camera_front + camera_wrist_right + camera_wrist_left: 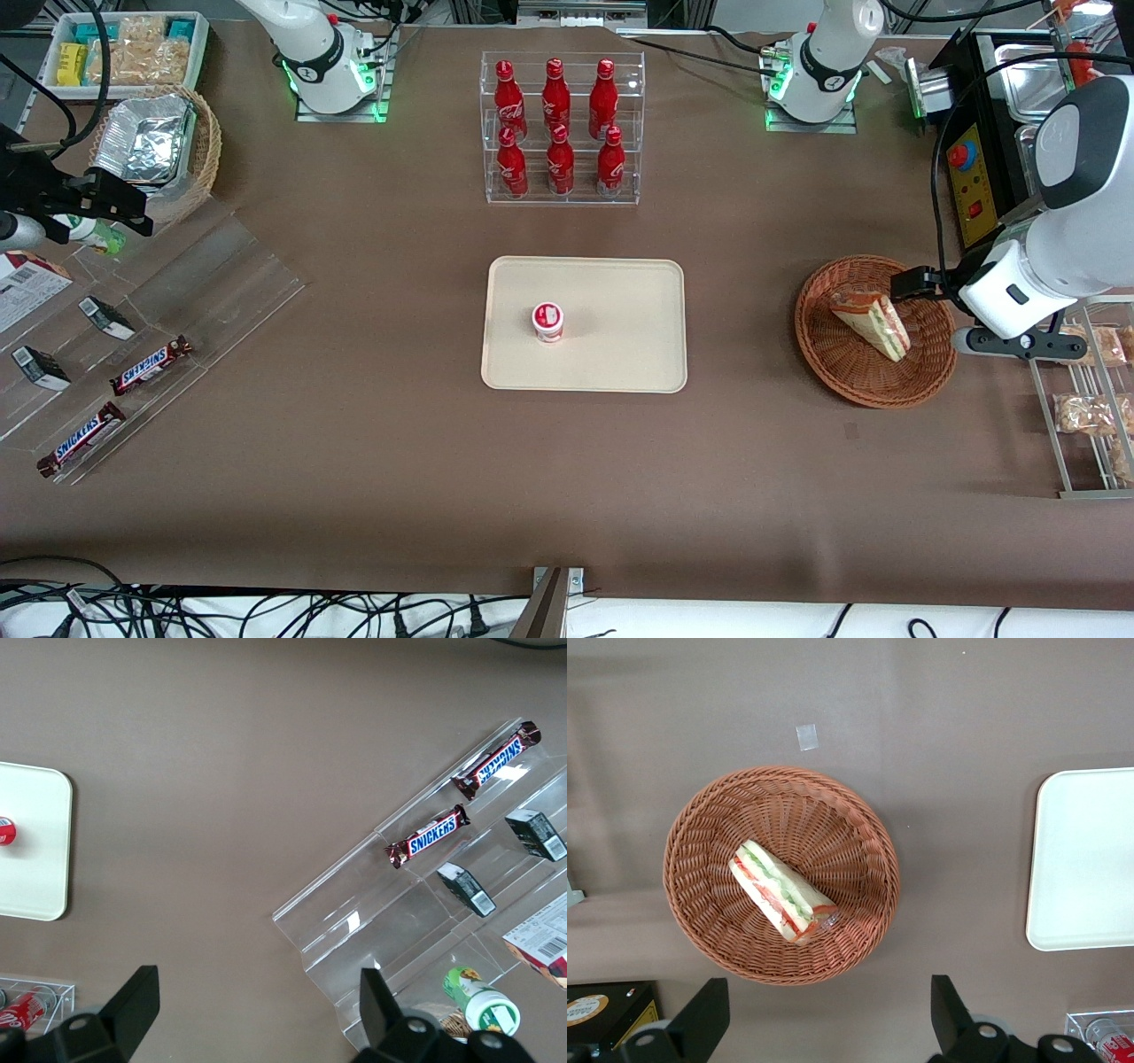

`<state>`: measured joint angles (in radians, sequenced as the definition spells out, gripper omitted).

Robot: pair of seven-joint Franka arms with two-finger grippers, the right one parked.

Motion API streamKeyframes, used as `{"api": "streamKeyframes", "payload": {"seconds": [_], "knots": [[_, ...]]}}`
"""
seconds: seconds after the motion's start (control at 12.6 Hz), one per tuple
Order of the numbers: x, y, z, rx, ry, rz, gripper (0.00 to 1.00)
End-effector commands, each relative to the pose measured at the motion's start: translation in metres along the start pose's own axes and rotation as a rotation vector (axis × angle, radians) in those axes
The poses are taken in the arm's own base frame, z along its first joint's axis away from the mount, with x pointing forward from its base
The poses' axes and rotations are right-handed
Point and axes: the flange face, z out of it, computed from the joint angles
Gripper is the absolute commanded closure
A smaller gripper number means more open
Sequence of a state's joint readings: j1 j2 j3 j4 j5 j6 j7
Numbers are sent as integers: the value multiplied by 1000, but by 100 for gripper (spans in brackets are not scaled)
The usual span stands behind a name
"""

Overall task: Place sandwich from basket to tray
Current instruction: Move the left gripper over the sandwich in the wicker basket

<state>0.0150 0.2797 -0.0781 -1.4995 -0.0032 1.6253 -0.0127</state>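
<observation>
Cables [266, 611] trail along the table's [354, 496] near edge in the front view, with two Snickers bars [152, 365] on a clear stepped stand [204, 283] toward the parked arm's end. At the middle of the table lies the tray [620, 354], carrying only a small red-and-white cup [548, 322]. A clear rack [561, 190] of six red bottles [555, 93] stands farther from the camera than the tray. Toward the working arm's end sits the basket [819, 346], well apart from the tray, and the sandwich [873, 321] lies inside it, tilted against the weave with its filling edge showing. The gripper [939, 283] hangs above the basket's farther rim, clear of the sandwich.

Seen from the left wrist, the gripper's [824, 1014] two dark fingers [700, 1019] are spread wide apart with nothing between them. The basket [700, 833] fills the middle of the picture and the sandwich [782, 892] rests on its floor near the centre, wrapped, with green and red layers visible. A bare part of the tray [1085, 859] shows beside the basket, with brown table [966, 744] between them. A small pale square [806, 736] lies on the table just beside the basket.

From the right wrist, a rounded corner of the tray [31, 850] and the edge of the cup [4, 830] appear, well apart from the stand [390, 930], which holds both Snickers bars [428, 835], two small dark boxes [465, 889] and a green-lidded bottle [483, 1001].
</observation>
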Motion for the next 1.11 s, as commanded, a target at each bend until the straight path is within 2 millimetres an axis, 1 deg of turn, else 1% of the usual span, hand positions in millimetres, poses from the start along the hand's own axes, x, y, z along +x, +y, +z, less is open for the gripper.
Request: {"api": "streamKeyframes", "payload": {"seconds": [0.0,0.24,0.48,0.63,0.71,0.79,0.95,1.03], "knots": [[2,1,-7,58,-1,3,0],[4,2,-10,59,7,6,0],[12,-1,4,62,-15,10,0],[13,-6,8,83,-24,-23,0],[12,-13,4,118,-17,-30,0],[11,-22,1,109,-12,-39,0],[12,-26,2,110,-15,-45,0],[12,-24,3,110,-15,-62,0]]}}
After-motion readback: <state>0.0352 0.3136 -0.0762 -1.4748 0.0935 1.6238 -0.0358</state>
